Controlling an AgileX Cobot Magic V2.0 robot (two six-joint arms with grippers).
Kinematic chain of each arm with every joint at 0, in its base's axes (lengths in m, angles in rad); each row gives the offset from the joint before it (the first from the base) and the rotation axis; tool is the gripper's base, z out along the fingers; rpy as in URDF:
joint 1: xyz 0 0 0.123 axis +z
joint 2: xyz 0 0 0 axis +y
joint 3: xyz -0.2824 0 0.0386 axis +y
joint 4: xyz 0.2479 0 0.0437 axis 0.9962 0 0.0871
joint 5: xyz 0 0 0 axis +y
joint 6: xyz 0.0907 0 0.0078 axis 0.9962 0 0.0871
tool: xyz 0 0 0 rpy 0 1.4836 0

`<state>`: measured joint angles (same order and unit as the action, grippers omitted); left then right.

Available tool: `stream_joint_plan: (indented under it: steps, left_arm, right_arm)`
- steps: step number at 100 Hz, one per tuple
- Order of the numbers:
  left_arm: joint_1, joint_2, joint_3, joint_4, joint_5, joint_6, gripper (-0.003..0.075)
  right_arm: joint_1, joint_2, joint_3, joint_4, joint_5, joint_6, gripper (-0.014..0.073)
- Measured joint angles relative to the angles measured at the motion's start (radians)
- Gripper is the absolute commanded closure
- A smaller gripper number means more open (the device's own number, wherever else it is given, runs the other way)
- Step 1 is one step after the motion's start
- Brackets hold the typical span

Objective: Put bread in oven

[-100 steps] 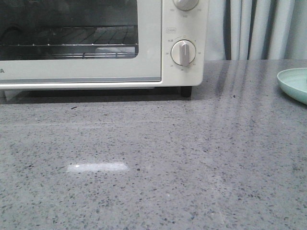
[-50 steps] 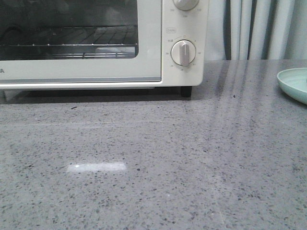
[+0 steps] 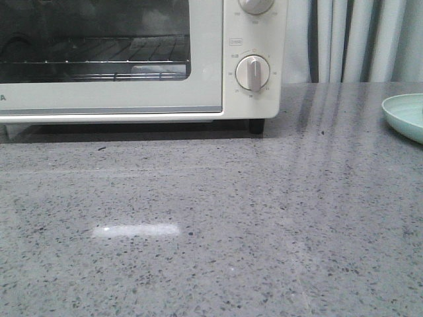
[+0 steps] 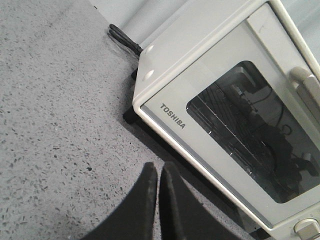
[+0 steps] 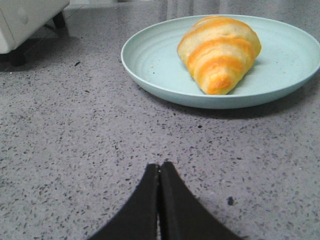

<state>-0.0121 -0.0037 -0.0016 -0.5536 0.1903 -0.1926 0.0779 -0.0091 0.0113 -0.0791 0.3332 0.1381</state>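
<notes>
The bread (image 5: 220, 50), a golden-brown roll with cream stripes, lies on a pale green plate (image 5: 150, 62) in the right wrist view. My right gripper (image 5: 159, 166) is shut and empty, low over the counter a short way before the plate. The white oven (image 3: 205, 59) stands at the back left with its glass door shut and the wire rack (image 3: 99, 63) seen inside. It also shows in the left wrist view (image 4: 165, 70). My left gripper (image 4: 158, 167) is shut and empty near the oven's front lower corner. Neither gripper shows in the front view.
The plate's rim (image 3: 404, 115) shows at the right edge of the front view. A round dial (image 3: 252, 72) sits on the oven's right panel. A black cord (image 4: 122, 37) lies behind the oven. Pale curtains (image 3: 357, 39) hang behind the grey speckled counter (image 3: 231, 218).
</notes>
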Motion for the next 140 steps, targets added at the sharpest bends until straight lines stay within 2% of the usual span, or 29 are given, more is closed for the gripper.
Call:
stream_joint_plan:
  steps: [99,129,140]
  left_arm:
    - [0.000,0.000,0.000,0.004,0.000,0.000,0.0741]
    - [0.000,0.000,0.000,0.327,0.000,0.048,0.0741]
    - [0.000,0.000,0.000,0.393,0.002,0.050,0.0741]
  right_arm:
    - [0.000,0.000,0.000,0.000,0.000,0.000,0.0662]
    - [0.000,0.000,0.000,-0.004,-0.003,0.000,0.0662]
    - [0.000,0.000,0.000,-0.008,-0.071,0.000,0.0662]
